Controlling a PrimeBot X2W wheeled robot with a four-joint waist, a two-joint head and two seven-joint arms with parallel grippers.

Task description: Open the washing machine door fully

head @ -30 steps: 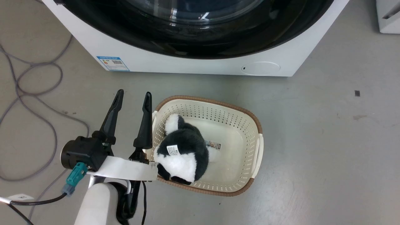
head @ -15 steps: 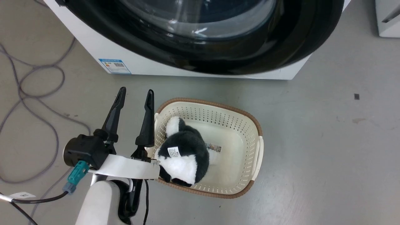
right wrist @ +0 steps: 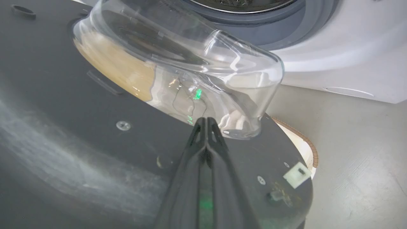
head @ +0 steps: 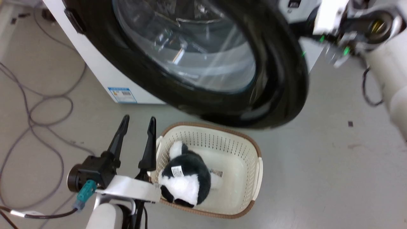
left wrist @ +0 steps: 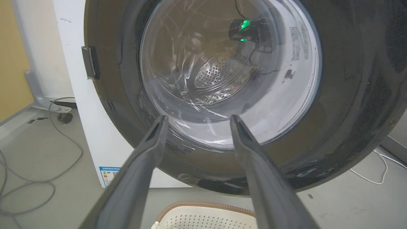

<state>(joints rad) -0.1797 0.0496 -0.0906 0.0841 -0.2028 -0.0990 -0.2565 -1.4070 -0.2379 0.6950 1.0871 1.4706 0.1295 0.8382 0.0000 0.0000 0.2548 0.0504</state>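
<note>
Washing machine sits at back. Its door is partly swung out, lower edge over the far rim of the basket. R end effector is pinched shut and empty, tips on the door's inner side by the glass bowl. Best to push along the door's swing, steady, w/o sliding onto glass. L end effector is spread wide, idle beside basket. Vs 0.5 s ago: door is farther out, head camera has tilted up, R arm has come into view.
</note>
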